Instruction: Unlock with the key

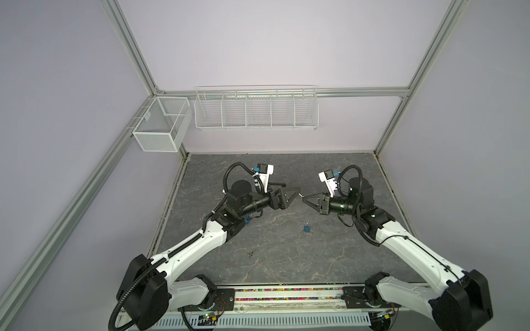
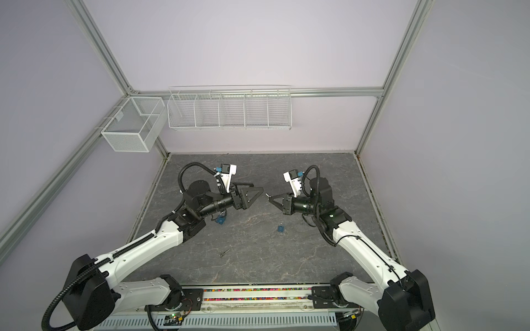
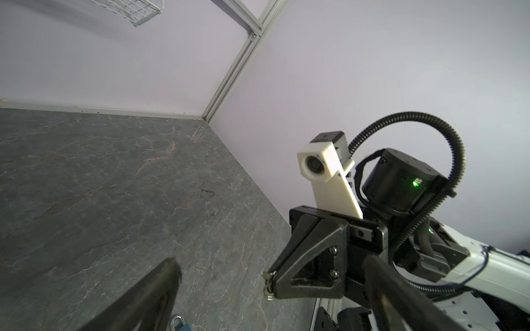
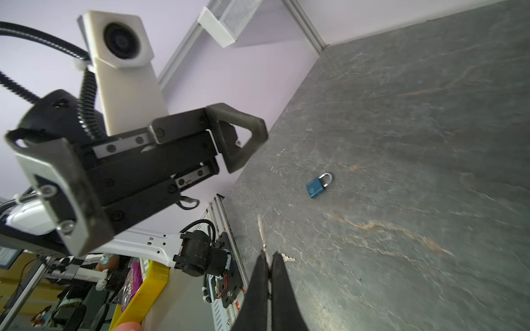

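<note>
A small blue padlock [image 1: 307,227] [image 2: 281,228] [image 4: 318,184] lies on the grey table, shackle toward the back; in the left wrist view only its shackle [image 3: 178,320] and the top of its body show. My right gripper [image 1: 303,197] [image 2: 269,199] [image 4: 268,258] hangs above the table's middle, shut on a small silver key [image 1: 300,195] [image 3: 268,282] [image 4: 259,227] that pokes out past its tips. My left gripper [image 1: 290,187] [image 2: 256,188] [image 3: 272,262] faces it from the left. It is open wide, holds nothing, and its fingertips stand just clear of the key.
A second key [image 1: 252,252] [image 2: 224,252] [image 4: 288,258] lies on the table near the front left. A second blue padlock [image 2: 220,220] sits partly under the left arm. White wire baskets [image 1: 256,110] hang on the back wall.
</note>
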Available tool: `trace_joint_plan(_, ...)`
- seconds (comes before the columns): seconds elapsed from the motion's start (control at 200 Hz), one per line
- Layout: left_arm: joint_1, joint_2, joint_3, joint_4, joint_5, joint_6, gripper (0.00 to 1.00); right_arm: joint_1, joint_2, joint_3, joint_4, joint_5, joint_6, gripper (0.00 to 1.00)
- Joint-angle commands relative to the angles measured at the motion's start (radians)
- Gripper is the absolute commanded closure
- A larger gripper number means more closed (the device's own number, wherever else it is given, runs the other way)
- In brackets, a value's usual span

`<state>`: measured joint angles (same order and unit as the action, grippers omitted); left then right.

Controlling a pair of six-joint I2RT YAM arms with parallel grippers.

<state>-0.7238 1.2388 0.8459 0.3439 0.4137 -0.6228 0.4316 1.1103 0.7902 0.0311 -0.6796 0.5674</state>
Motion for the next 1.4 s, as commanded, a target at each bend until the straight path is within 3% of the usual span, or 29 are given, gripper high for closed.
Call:
trace_joint_plan(0.0, -0.050, 0.026, 0.048, -0.092, -0.142, -0.036, 0.00, -0.045, -0.045, -0.034, -0.114, 0.063, -0.018, 0.94)
trace_joint_plan(0.16, -0.155, 0.093, 0.139, -0.342, -0.360, -0.092, 0.00, -0.139, -0.117, -0.095, -0.198, 0.113, 0.000, 0.94)
trace_joint_plan(0.375, -0.249, 0.253, 0.271, -0.626, -0.506, -0.164, 0.01, -0.298, -0.155, -0.119, -0.375, 0.189, -0.019, 0.94)
trace_joint_plan(0.545, -0.295, 0.440, 0.445, -0.856, -0.499, -0.168, 0.08, -0.392, -0.126, -0.132, -0.437, 0.170, -0.046, 0.94)
trace_joint_plan(0.74, -0.356, 0.590, 0.555, -0.958, -0.531, -0.151, 0.10, -0.457, -0.098, -0.143, -0.438, 0.144, -0.043, 0.94)
trace_joint_plan(1.394, -0.376, 0.914, 0.809, -1.106, -0.565, -0.048, 0.26, -0.493, -0.079, -0.162, -0.428, 0.119, -0.043, 0.94)
